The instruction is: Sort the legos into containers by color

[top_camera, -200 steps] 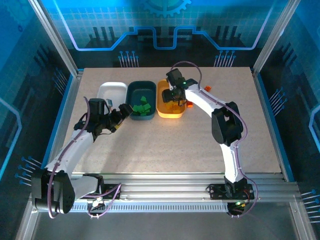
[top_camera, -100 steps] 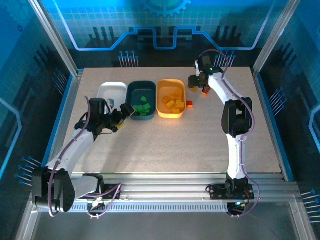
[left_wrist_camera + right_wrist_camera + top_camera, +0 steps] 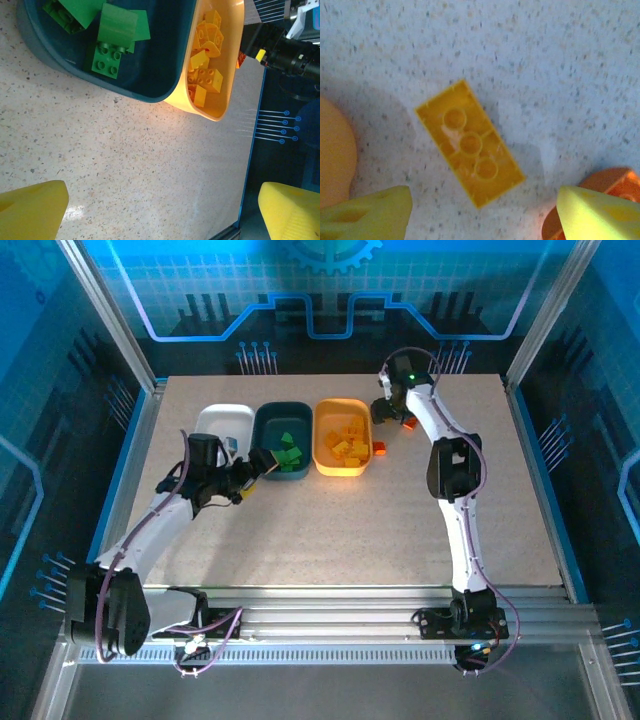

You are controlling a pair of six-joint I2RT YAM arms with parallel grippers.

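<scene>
Three containers stand in a row at the back: a white tub (image 3: 224,418), a dark teal tub (image 3: 268,426) with green legos (image 3: 287,453), and an orange tub (image 3: 342,468) with yellow legos (image 3: 347,445). My right gripper (image 3: 390,414) hangs open just right of the orange tub. In the right wrist view a yellow brick (image 3: 470,142) lies studs-down on the table ahead of the open right gripper (image 3: 482,220), untouched. A red-orange brick (image 3: 622,181) peeks out behind one finger (image 3: 597,212). My left gripper (image 3: 252,468) is open and empty by the teal tub's front corner.
Two red-orange bricks lie on the table, one (image 3: 379,448) against the orange tub's right side and one (image 3: 408,423) beside my right gripper. In the left wrist view the teal tub (image 3: 150,75) and the orange tub (image 3: 227,80) sit close ahead, near the table's edge.
My right arm has swung from over the orange tub to the table on its right, and its jaws have widened. My left gripper has crept slightly toward the teal tub.
</scene>
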